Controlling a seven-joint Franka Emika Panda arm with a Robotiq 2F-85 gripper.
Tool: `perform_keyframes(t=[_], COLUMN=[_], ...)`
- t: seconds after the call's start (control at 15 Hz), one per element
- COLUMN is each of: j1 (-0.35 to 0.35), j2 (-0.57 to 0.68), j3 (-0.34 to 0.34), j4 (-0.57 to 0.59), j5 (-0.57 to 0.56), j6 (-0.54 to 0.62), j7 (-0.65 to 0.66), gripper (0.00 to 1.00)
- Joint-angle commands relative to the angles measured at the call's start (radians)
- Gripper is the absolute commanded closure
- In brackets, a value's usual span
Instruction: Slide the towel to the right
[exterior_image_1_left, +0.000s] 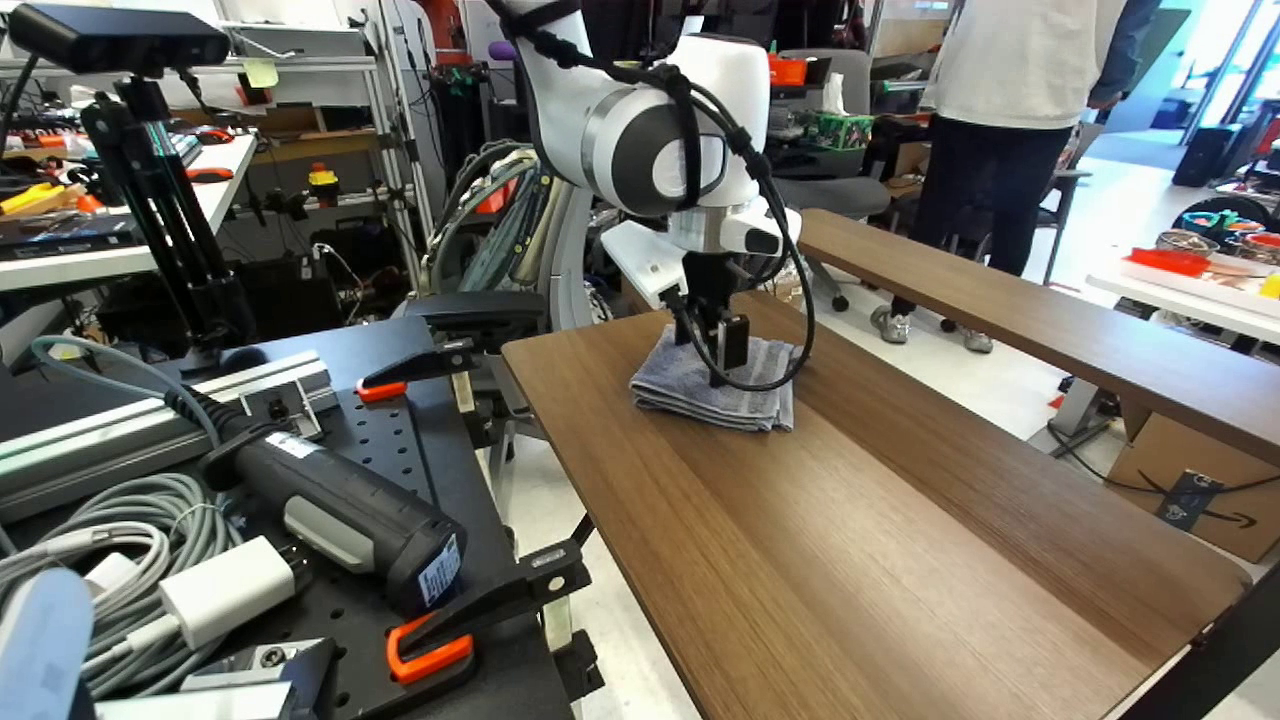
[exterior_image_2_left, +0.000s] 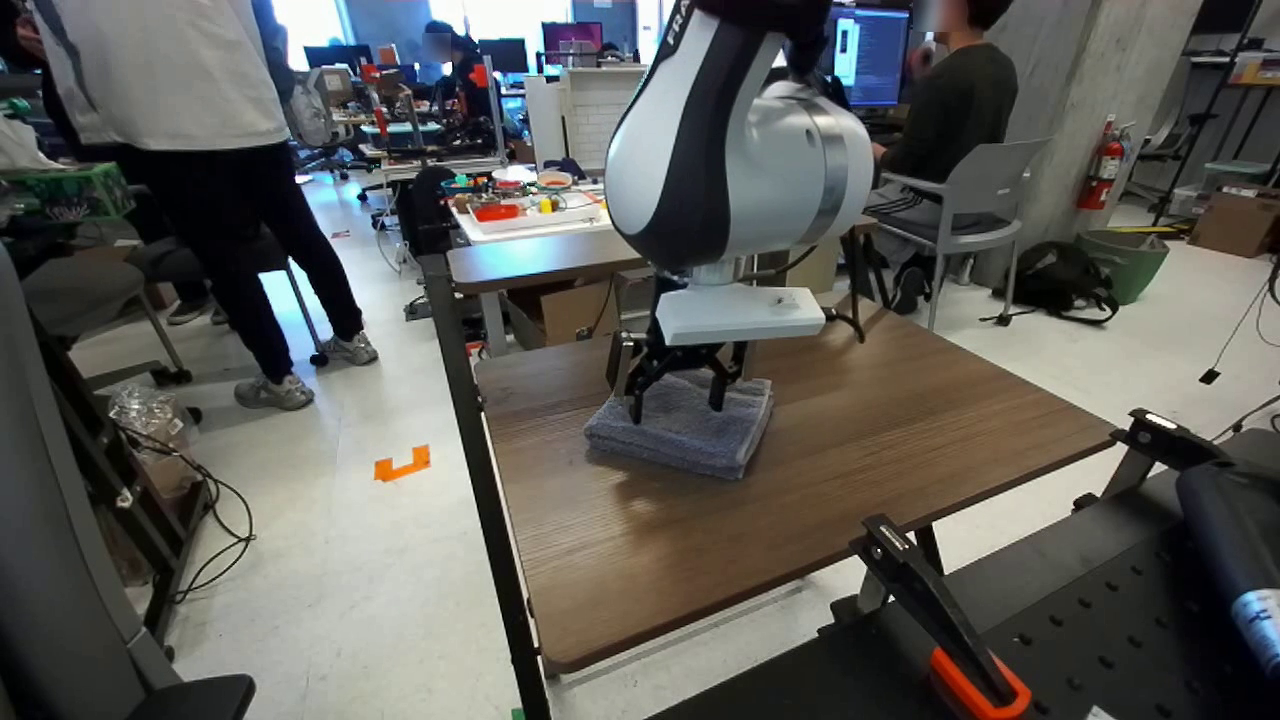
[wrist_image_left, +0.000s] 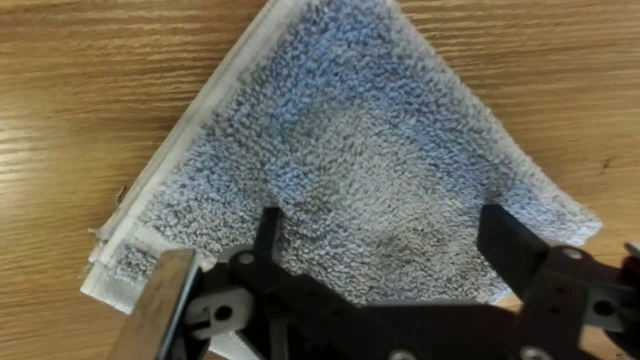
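One black bench (exterior_image_1_left: 395, 450) is standing at eight o'clock in an exterior view; rightwards, the grey towel (exterior_image_1_left: 685, 387) is resting toward ten o'clock on the brown table (exterior_image_1_left: 850, 520) — above it the gripper (wrist_image_left: 383, 220) is holding its fingers (wrist_image_left: 505, 245) apart.

A downward claw (exterior_image_2_left: 676, 409), wide agape

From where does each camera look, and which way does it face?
Wrist view: close above the towel, facing down; the gripper shows.
Exterior view: raised, black bench at left, angled down at the towel; arm and gripper show.
Exterior view: raised, black bench at lower right, angled down at the towel, seated person behind; arm and gripper show.
Both exterior views share arm, gripper, towel and wood-grain table.
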Motion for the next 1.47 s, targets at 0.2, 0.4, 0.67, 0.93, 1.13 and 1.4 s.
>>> perform_keyframes(t=[0.2, 0.4, 0.67, 0.93, 1.13, 1.4], j1=[-0.050, -0.112, -0.231, -0.338, -0.368, -0.367], j2=[0.068, 0.082, 0.099, 0.114, 0.114, 0.125], j3=[-0.012, -0.012, -0.001, 0.005, 0.000, -0.007], j4=[0.069, 0.088, 0.120, 0.172, 0.185, 0.210], j5=[0.028, 0.061, 0.132, 0.210, 0.244, 0.258], j6=[0.028, 0.024, 0.003, -0.001, 0.011, 0.001], j7=[-0.026, -0.026, -0.026, -0.013, -0.003, 0.006], gripper=[0.00, 0.00, 0.00, 0.00, 0.00, 0.00])
